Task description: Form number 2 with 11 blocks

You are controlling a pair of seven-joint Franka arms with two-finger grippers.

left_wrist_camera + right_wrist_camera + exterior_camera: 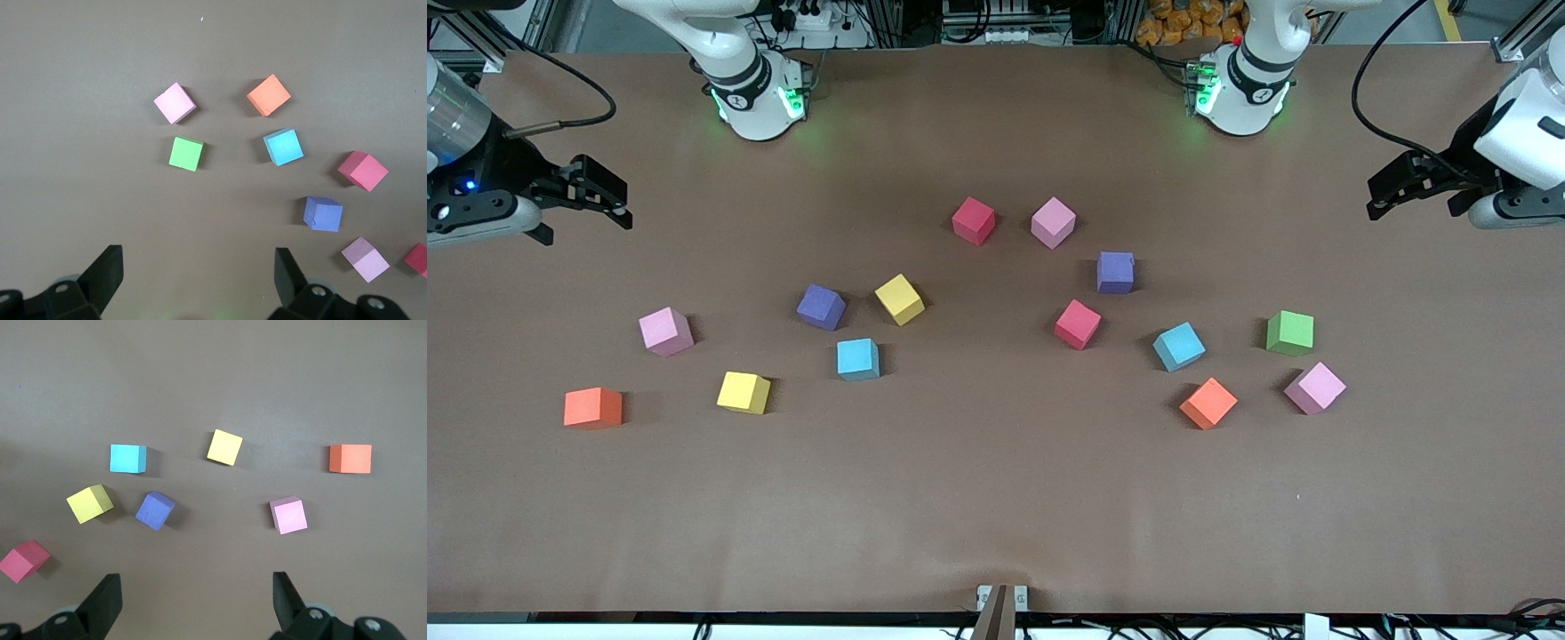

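Blocks – small matte coloured cubes, scattered singly over middle of brown-covered table, none touching. Number 2 not begun; no row laid yet.

Left gripper – released, empty, hanging over left arm's end of table, waiting. Right gripper – same, spread wide, nothing held, over right arm's end.

Risks, judged from layout:
- Fourteen cubes counted, eleven wanted: could grab small matte green cube or a surplus pink or orange by mistake and get the wrong set.
- Matte purple cube and matte yellow cube close together: wide fingers coming down on one likely to nudge the other.
- Same for matte red cube beside matte pink cube, nearest the base edge.
- Most cubes lying turned at odd angles: placed unsquared, would leave gaps or skewed rows.
- Pressing a new cube against placed ones could shove the digit out of line.
- Both arms reaching to table centre at once: collision chance.

Writing: none readable on cubes, table or grippers; no brands or labels made out.
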